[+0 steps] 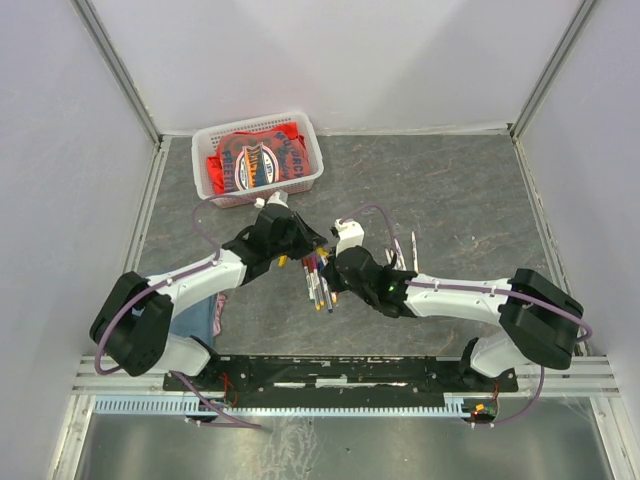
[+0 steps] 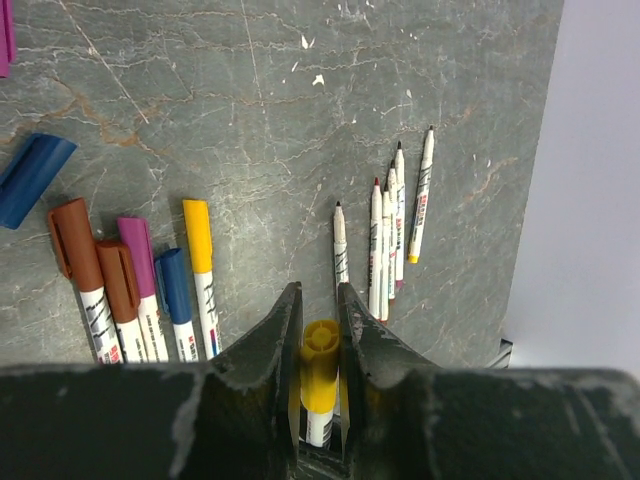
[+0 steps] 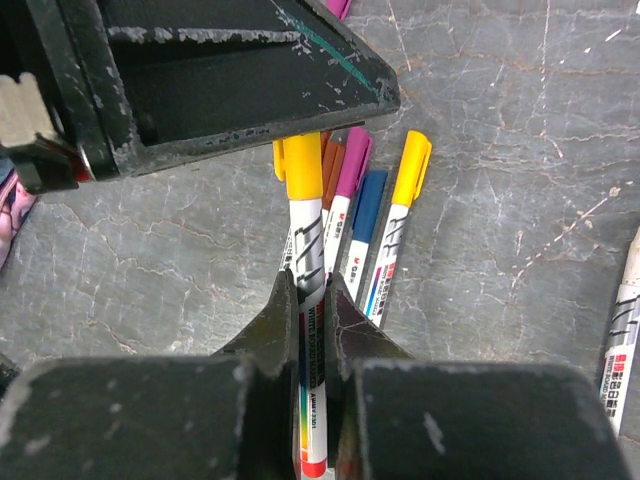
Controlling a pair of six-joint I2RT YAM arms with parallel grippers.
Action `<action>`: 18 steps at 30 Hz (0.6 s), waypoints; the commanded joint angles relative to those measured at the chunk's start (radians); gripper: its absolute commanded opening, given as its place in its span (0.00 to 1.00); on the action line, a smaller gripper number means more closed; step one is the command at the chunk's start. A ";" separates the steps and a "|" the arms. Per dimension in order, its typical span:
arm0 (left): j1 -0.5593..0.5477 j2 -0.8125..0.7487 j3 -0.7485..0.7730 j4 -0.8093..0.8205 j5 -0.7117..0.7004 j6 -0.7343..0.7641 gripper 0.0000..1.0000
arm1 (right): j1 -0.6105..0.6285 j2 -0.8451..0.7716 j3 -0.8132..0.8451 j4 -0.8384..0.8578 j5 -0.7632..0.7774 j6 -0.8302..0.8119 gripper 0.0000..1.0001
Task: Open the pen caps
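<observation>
A pen with a yellow cap (image 2: pixel 320 360) hangs above the table between both grippers. My left gripper (image 2: pixel 320 295) is shut on that cap, seen in the right wrist view as the yellow cap (image 3: pixel 302 165) under the left gripper's fingers (image 3: pixel 220 70). My right gripper (image 3: pixel 313 285) is shut on the pen's white barrel (image 3: pixel 308 240). The cap sits on the barrel. Below lie capped pens: brown (image 2: pixel 75 240), purple (image 2: pixel 135 245), blue (image 2: pixel 172 285), yellow (image 2: pixel 198 235). A loose blue cap (image 2: pixel 30 180) lies to their left. The two grippers (image 1: pixel 318 255) meet at table centre.
Several uncapped white pens (image 2: pixel 385 240) lie side by side to the right of the capped ones. A white basket (image 1: pixel 310 150) holding a red cloth (image 1: pixel 255 160) stands at the back left. White walls close in the table on three sides.
</observation>
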 commanded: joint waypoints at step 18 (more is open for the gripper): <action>0.146 -0.012 0.034 0.193 -0.008 0.210 0.03 | -0.030 -0.161 -0.141 0.090 -0.206 0.060 0.01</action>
